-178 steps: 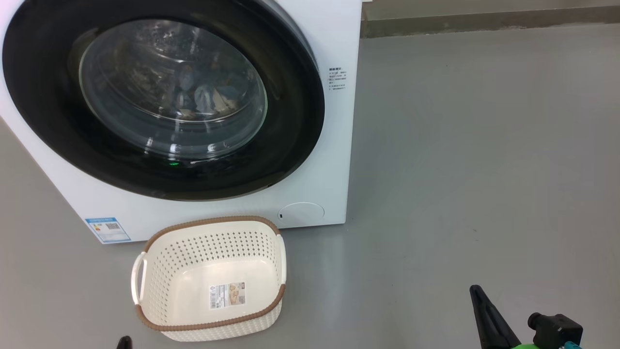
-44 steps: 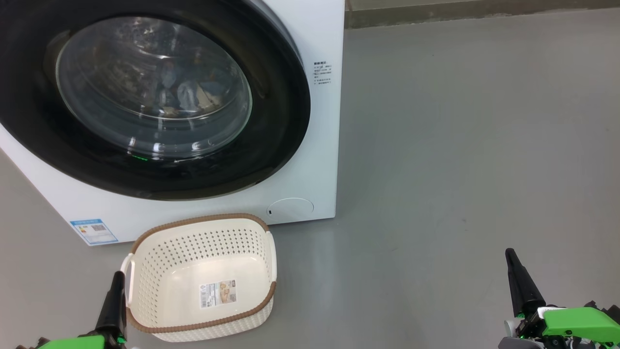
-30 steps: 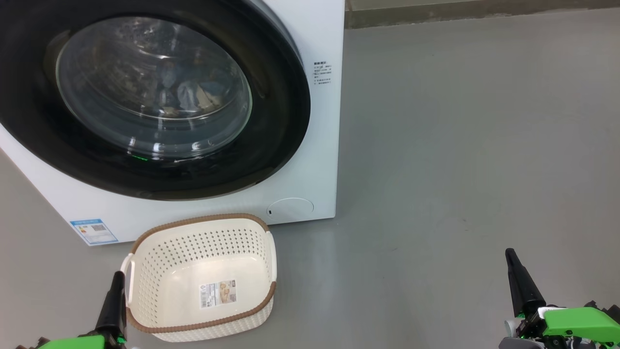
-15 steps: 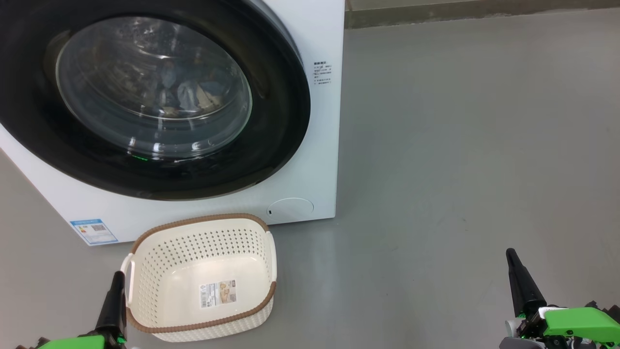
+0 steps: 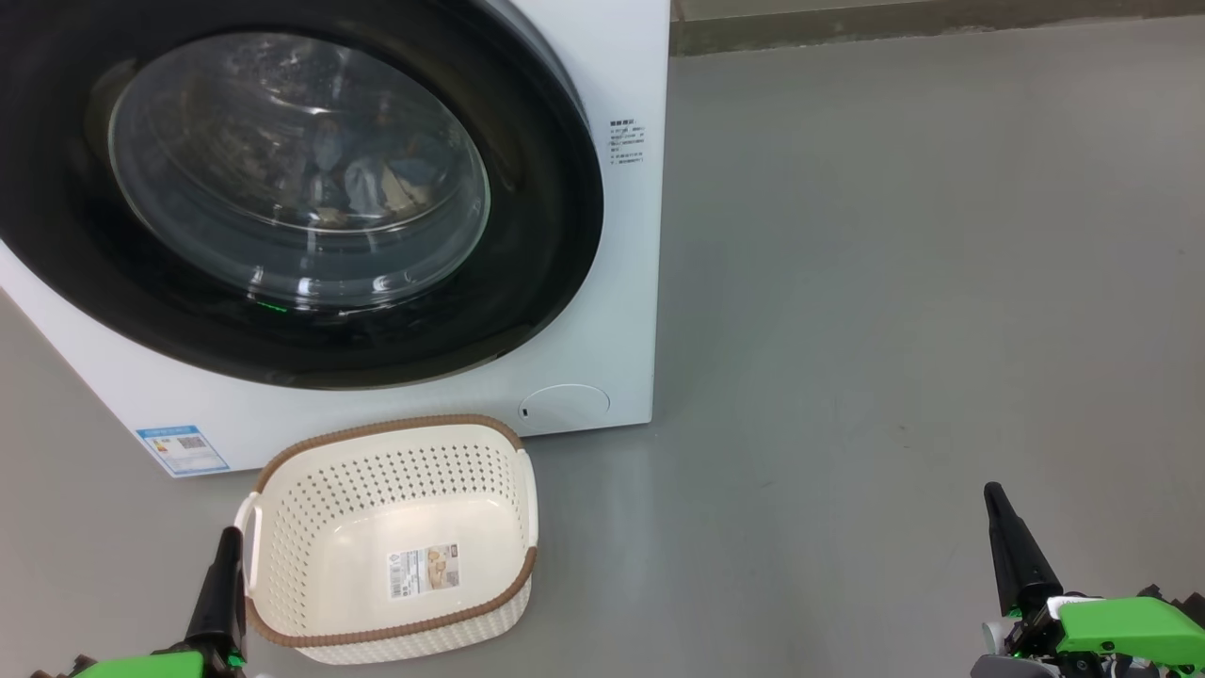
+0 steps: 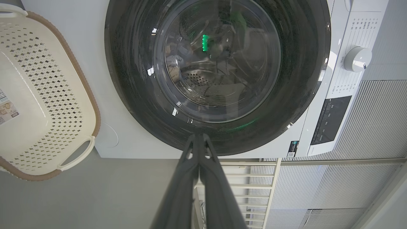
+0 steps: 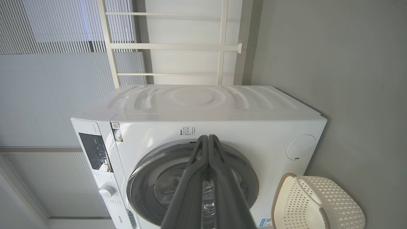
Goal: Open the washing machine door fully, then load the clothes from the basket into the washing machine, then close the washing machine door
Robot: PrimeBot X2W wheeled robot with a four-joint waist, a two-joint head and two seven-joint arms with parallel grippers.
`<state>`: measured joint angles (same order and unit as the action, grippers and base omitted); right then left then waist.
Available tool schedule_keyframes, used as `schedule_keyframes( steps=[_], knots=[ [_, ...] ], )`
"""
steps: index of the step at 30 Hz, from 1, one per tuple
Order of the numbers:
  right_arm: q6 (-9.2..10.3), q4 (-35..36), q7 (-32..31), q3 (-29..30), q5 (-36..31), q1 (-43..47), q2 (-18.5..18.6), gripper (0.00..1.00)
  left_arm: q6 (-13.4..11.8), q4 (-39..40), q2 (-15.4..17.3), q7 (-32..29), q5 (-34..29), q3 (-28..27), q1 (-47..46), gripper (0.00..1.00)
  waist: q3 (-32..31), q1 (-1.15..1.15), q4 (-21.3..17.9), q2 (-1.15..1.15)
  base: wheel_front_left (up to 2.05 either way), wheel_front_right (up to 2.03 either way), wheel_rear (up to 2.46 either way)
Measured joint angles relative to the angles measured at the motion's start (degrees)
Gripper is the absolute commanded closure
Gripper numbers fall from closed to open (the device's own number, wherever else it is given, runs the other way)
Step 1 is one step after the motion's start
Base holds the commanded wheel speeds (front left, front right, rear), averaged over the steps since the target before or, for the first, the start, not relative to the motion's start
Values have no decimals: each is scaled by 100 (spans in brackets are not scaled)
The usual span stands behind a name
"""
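Found the washing machine door (image 5: 282,188) shut flush on the washing machine (image 5: 626,56), with the clothes (image 5: 367,184) lying in a heap behind its glass. Saw the basket (image 5: 320,490) upright on the floor (image 5: 894,282), just before the machine's lower front edge. Noted the left hand (image 5: 229,537) just beside the basket's left handle and the right hand (image 5: 990,494) well off to the right, both with fingers pressed together, holding nothing.

Floor (image 5: 894,282) — grey, smooth. On it: washer (image 5: 621,282) — white, door shut; basket (image 5: 395,626) just before it.
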<state>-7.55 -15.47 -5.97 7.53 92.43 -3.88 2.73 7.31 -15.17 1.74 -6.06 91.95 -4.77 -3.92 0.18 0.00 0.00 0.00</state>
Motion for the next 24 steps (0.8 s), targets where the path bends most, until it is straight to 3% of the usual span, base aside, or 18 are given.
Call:
schedule_keyframes(
  steps=[24],
  knots=[
    [1,0,0,15,-1,0,-2,100,0,0,0,0,0,0,-1,100,0,0,0,0,0,0,0]
  ],
)
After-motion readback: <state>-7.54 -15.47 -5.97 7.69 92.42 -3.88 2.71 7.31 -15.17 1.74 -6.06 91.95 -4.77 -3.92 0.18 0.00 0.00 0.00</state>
